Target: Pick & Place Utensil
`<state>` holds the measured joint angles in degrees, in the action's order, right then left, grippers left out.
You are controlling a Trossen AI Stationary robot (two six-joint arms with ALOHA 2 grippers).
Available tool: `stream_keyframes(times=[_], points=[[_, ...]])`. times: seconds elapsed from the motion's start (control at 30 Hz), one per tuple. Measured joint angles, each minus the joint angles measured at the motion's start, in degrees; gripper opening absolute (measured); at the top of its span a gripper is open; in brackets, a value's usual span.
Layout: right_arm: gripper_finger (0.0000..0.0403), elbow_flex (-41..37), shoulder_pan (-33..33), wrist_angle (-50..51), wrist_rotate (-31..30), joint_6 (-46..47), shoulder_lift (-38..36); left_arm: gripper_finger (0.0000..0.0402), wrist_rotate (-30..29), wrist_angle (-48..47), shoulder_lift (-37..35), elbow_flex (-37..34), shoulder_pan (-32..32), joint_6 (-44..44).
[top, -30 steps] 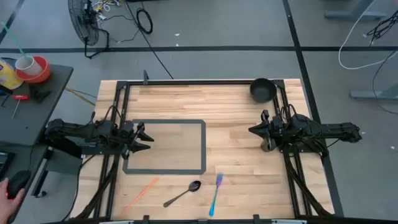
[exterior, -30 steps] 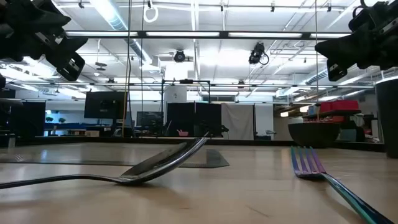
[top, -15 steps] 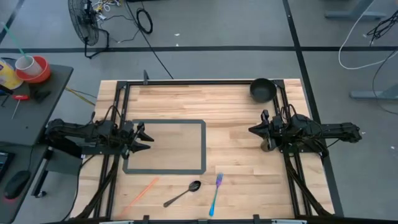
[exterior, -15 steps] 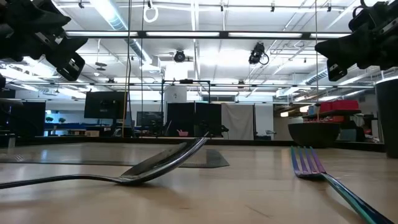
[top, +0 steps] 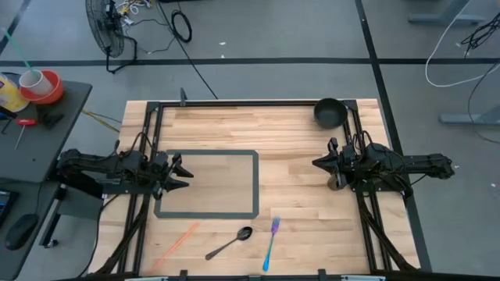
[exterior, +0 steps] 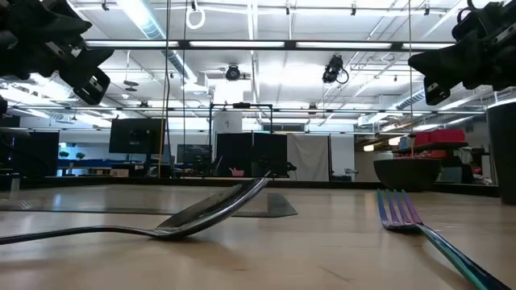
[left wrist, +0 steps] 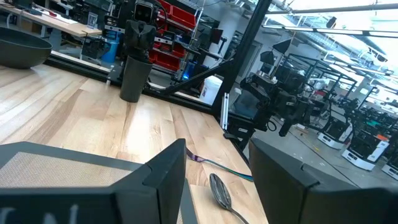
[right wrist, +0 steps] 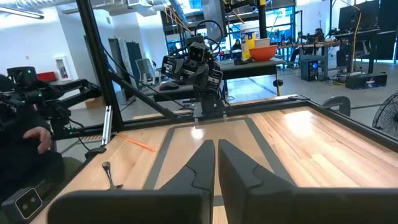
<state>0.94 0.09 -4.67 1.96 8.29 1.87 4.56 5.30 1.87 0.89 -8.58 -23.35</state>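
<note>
one spoon (top: 231, 242), one fork (top: 270, 243), one bowl (top: 330, 112)

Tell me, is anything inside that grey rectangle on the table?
Nothing lies in the grey rectangle, only bare mat. The left claw hovers over its edge, hiding a small patch. The spoon and fork lie outside.

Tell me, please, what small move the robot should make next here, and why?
Probably the left gripper should swing toward the spoon. Both arms hover at the table's sides holding nothing, while the spoon and fork lie untouched near the front edge, outside the grey marked rectangle. The left fingers stand open, and the right gripper is shut.
</note>
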Motion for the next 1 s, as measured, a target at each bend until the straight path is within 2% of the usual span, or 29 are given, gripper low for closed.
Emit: stream_keyframes(times=[0.2,0.47,0.67,0.83,1.0], points=[[0.0023,0.0,0.0,0.0,0.0,0.0,0.0,0.0181,-0.2,0.1,0.0,0.0,0.0,0.3],[0.0023,0.0,0.0,0.0,0.0,0.0,0.0,0.0181,-10.0,2.0,0.0,0.0,0.0,2.1],[0.0023,0.0,0.0,0.0,-0.2,-2.7,0.0,0.0181,-11.0,1.9,0.0,0.0,0.0,1.9],[0.0023,0.0,0.0,-4.2,-6.9,-9.8,0.0,0.0181,-11.0,1.9,0.0,0.0,0.0,1.9],[0.0023,0.0,0.0,-12.3,-13.5,-4.3,0.0,0.0181,-11.0,1.9,0.0,0.0,0.0,1.9]])
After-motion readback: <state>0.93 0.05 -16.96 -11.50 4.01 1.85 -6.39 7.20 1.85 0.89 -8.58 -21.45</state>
